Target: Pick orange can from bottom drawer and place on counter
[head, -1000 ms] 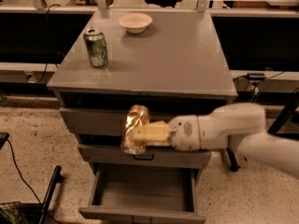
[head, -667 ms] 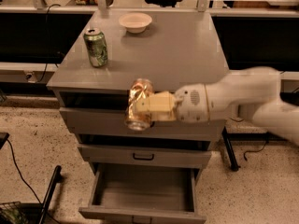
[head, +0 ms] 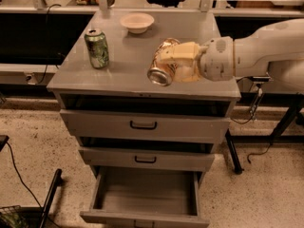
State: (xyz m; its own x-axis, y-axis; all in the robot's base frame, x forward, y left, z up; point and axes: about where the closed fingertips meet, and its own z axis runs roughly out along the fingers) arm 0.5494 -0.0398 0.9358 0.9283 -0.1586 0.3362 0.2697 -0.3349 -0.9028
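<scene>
My gripper [head: 170, 62] is shut on the orange can [head: 162, 66], a mottled orange-gold can held tilted, its silver end facing the camera. It hangs just above the right front part of the grey counter [head: 128, 61]. The arm reaches in from the right. The bottom drawer [head: 145, 198] stands pulled open below, and its inside shows nothing in it.
A green and white can [head: 97, 48] stands upright on the counter's left side. A white bowl [head: 137, 22] sits at the counter's back. Two shallower drawers [head: 144, 125] are above the open one. Cables and a dark stand lie on the speckled floor at left.
My gripper has risen with the orange can from in front of the upper drawers to above the counter, moving right and back.
</scene>
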